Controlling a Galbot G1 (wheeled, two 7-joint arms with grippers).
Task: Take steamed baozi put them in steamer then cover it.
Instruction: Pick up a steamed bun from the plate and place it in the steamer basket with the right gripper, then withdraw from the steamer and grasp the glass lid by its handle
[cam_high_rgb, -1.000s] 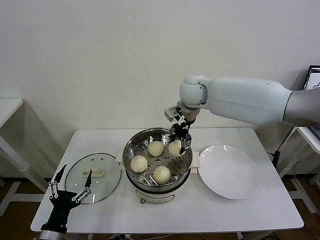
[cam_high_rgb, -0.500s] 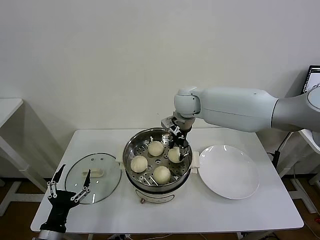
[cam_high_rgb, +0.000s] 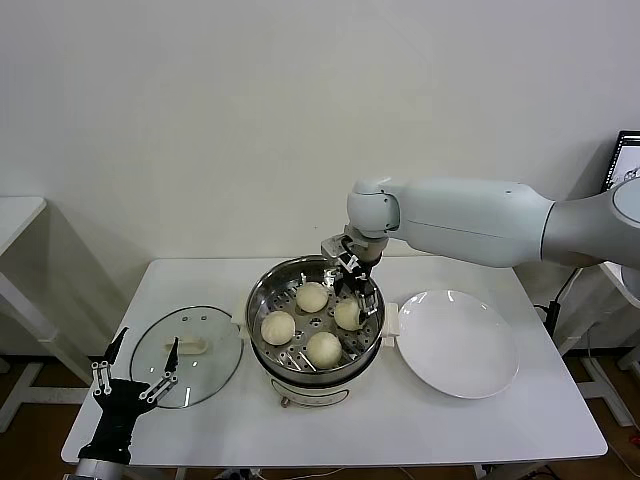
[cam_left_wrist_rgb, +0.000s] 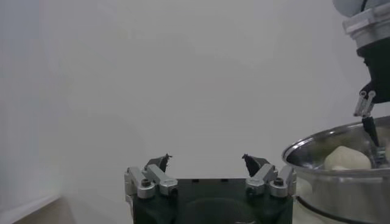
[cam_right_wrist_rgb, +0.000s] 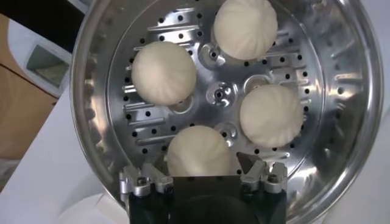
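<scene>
The steamer (cam_high_rgb: 262, 305) stands at the table's middle, and four baozi lie on its perforated tray: (cam_high_rgb: 312, 296), (cam_high_rgb: 348, 314), (cam_high_rgb: 277, 327), (cam_high_rgb: 323, 348). My right gripper (cam_high_rgb: 358, 287) hangs open just above the back-right baozi (cam_right_wrist_rgb: 200, 152), with its fingers either side of it and apart from it. The other baozi show in the right wrist view (cam_right_wrist_rgb: 163, 72), (cam_right_wrist_rgb: 245, 27), (cam_right_wrist_rgb: 270, 114). The glass cover (cam_high_rgb: 187, 355) lies flat on the table left of the steamer. My left gripper (cam_high_rgb: 135, 375) is open and empty near the table's front left corner, and it also shows in the left wrist view (cam_left_wrist_rgb: 206, 161).
A flat white plate (cam_high_rgb: 458, 343) lies bare right of the steamer. The steamer's rim (cam_left_wrist_rgb: 332, 143) and my right gripper (cam_left_wrist_rgb: 368, 103) show in the left wrist view. A side table stands at the far left (cam_high_rgb: 15, 215). A wall is behind.
My right gripper came down into the steamer with the fourth baozi and let it go on the tray. The left arm has hardly moved.
</scene>
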